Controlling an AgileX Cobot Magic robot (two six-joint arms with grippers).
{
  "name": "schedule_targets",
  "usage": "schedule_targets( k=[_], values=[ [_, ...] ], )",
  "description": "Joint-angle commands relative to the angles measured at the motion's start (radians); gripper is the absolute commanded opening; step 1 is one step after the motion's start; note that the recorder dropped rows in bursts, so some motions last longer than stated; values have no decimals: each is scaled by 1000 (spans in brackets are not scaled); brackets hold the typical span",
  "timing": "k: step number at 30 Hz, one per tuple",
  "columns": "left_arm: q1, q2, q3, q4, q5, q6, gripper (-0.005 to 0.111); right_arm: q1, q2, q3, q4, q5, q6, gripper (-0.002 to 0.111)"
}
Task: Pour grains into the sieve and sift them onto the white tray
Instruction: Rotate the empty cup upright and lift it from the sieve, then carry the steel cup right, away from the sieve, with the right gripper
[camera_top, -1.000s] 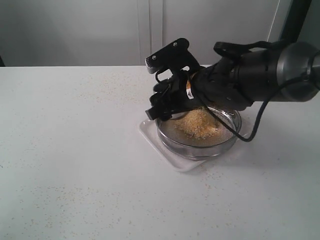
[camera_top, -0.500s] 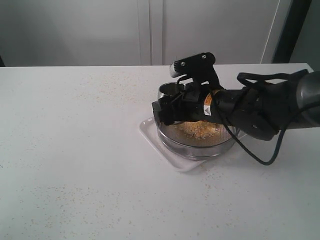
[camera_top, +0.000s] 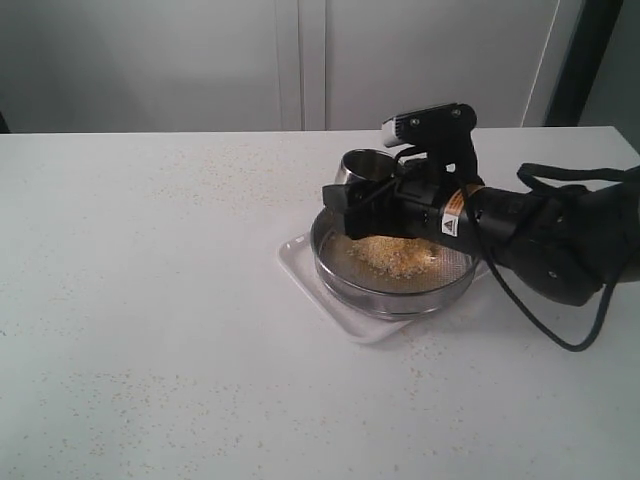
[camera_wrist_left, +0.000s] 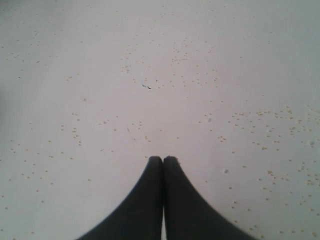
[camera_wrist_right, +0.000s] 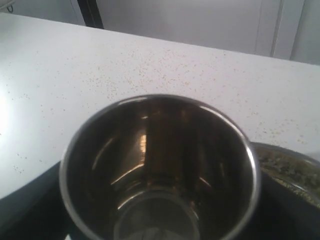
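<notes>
Exterior view: matte white table, dusted all over with tiny yellowish specks. Right of centre lies the white tray, flat with rounded corners and a low rim. The sieve rests on top of it: round, shallow, shiny steel wall, fine mesh bottom. The grains sit as a loose golden and pale heap in the middle of the mesh. The right pincer, chunky and black, reaches in from the right over the sieve's far side, clamped on a small rounded steel cup that's roughly mouth-up just behind the rim

Left wrist view: the left pincer is two smooth black fingers pressed tight together with nothing in them, over bare table scattered with more specks

Right wrist view: looking straight down into the cup, polished inside with streaky reflections and a round flat bottom. A bit of the sieve's steel rim and grainy mesh shows just beside it, a bit blurry
</notes>
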Motion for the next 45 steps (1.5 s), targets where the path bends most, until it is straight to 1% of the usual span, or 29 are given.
schedule_targets(
  k=[1,6,9,36,38,39,43,45],
  values=[
    [0,-3,10,-2,14,3,0,-12,-42,25,13,-50,-83,0],
    [0,-3,10,-2,14,3,0,-14,-48,68,125,-154,-211,0],
    [0,-3,10,-2,14,3,0,-31,-48,85,155,-198,-233,0],
    [0,-3,10,-2,14,3,0,-291,-42,91,161,-168,-232,0],
    [0,-3,10,-2,14,3,0,-320,-39,91,191,-168,-240,0],
    [0,-3,10,-2,14,3,0,-336,-31,91,238,-168,-252,0],
    [0,-3,10,-2,14,3,0,-378,26,91,267,-210,-283,0],
    [0,-3,10,-2,14,3,0,-390,59,91,267,-267,-289,0]
  ],
)
